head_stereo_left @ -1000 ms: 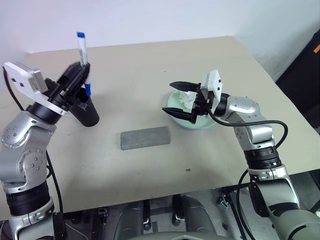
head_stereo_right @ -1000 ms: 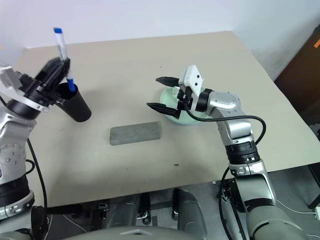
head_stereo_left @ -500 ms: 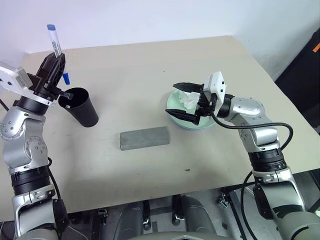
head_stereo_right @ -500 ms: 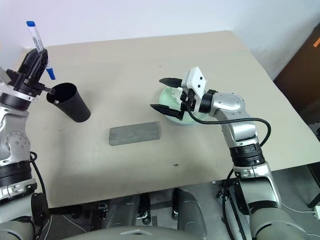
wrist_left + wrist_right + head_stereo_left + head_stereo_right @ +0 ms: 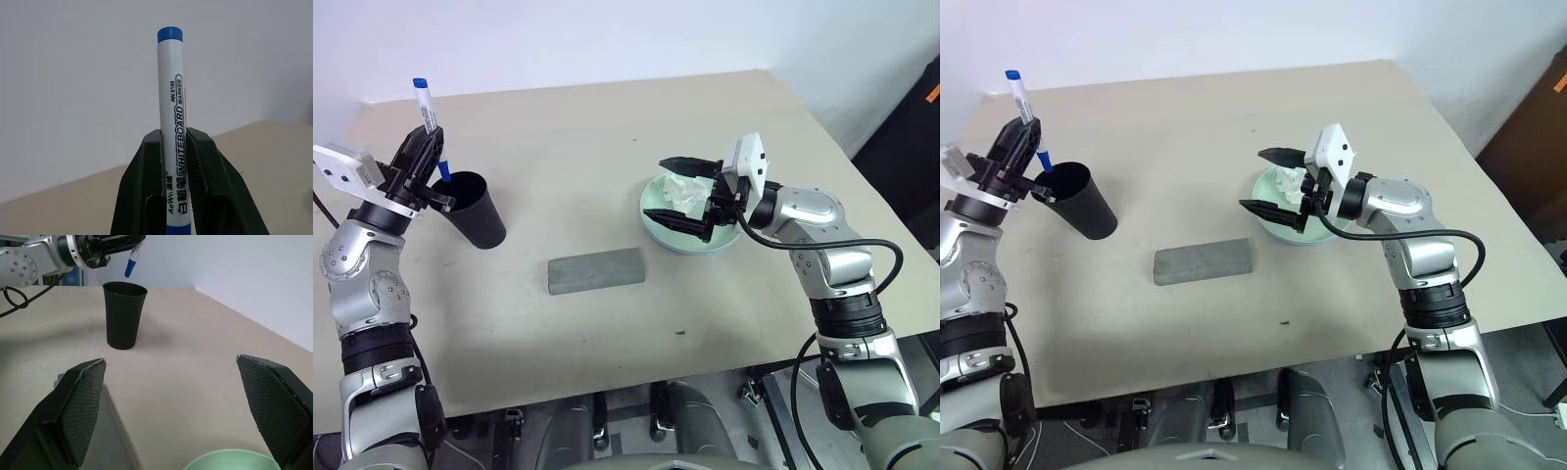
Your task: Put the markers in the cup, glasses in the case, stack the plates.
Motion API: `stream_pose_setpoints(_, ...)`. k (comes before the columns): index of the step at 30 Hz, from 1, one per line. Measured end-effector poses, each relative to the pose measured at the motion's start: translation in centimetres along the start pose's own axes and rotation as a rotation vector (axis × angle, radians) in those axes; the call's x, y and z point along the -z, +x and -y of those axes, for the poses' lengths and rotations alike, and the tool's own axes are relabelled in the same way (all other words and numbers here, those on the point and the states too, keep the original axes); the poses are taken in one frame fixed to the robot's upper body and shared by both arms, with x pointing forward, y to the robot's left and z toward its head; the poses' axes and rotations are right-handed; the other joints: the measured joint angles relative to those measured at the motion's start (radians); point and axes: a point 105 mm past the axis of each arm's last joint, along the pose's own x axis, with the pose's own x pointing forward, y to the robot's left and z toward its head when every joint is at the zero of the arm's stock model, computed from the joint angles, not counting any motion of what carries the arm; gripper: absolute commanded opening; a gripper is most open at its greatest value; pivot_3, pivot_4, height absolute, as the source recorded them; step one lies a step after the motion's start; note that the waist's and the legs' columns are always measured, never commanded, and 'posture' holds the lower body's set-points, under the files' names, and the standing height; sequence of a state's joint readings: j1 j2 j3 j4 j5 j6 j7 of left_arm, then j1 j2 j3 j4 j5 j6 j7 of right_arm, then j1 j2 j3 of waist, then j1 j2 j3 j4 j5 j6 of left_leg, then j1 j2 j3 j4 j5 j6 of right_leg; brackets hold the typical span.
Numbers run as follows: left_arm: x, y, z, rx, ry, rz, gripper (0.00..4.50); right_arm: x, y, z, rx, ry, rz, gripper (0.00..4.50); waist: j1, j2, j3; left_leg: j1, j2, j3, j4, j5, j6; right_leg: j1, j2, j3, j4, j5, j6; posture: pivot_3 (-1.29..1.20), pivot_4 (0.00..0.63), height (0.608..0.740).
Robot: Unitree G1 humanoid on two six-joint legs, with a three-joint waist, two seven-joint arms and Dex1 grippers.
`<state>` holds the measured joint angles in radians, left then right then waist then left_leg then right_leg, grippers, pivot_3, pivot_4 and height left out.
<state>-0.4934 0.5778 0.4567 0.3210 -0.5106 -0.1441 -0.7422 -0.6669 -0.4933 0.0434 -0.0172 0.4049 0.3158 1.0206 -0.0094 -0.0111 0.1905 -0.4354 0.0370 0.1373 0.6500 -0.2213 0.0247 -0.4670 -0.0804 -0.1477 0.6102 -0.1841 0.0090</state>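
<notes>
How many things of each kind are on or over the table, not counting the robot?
White whiteboard marker with blue cap: 1
Matte black tapered plastic cup: 1
Grey rectangular case: 1
Pale mint green round plate: 1
Crumpled white tissue: 1
Total: 5

Robot test bench in a lab or test room, plain and sparse.

Large beige table with a bare matte top, set against a blank white wall at 12 o'clock; no decor, shelves or household fittings. A few props sit well apart: black cup at 9 o'clock, grey case at centre, mint plate with crumpled tissue at 3 o'clock. Black cables loop along the arm at 4 o'clock. Dark equipment with an orange mark stands off the table's edge at 2 o'clock.
</notes>
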Motion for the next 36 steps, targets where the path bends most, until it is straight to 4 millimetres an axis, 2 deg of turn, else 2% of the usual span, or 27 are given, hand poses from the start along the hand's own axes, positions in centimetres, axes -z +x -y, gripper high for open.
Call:
stream_pose_setpoints(13, 1.6, -1.3, -0.2, -0.024, -0.030, -0.059, 0.28, 0.2, -0.3, 0.3, 0.016, -0.036, -0.028, 4.50, -0.001, 0.000, 0.000, 0.000, 0.000, 0.000, 0.001, 0.000, 0.000, 0.000, 0.000, 0.000, 0.000, 0.000, 0.000, 0.00, 0.150, 0.740)
stream_pose_setpoints(31, 2.6, -1.5, 0.1, -0.029, -0.055, -0.091, 0.28, 0.2, -0.3, 0.2, 0.014, -0.051, -0.034, 4.50, -0.001, 0.000, 0.000, 0.000, 0.000, 0.000, 0.001, 0.000, 0.000, 0.000, 0.000, 0.000, 0.001, 0.000, 0.000, 0.00, 0.150, 0.740)
stream_pose_setpoints(36, 2.7, -1.5, 0.1, -0.031, -0.059, -0.092, 2.05, 0.2, -0.3, 0.2, 0.015, -0.054, -0.033, 4.50, -0.001, 0.000, 0.000, 0.000, 0.000, 0.000, 0.001, 0.000, 0.000, 0.000, 0.000, 0.000, 0.001, 0.000, 0.000, 0.00, 0.150, 0.740)
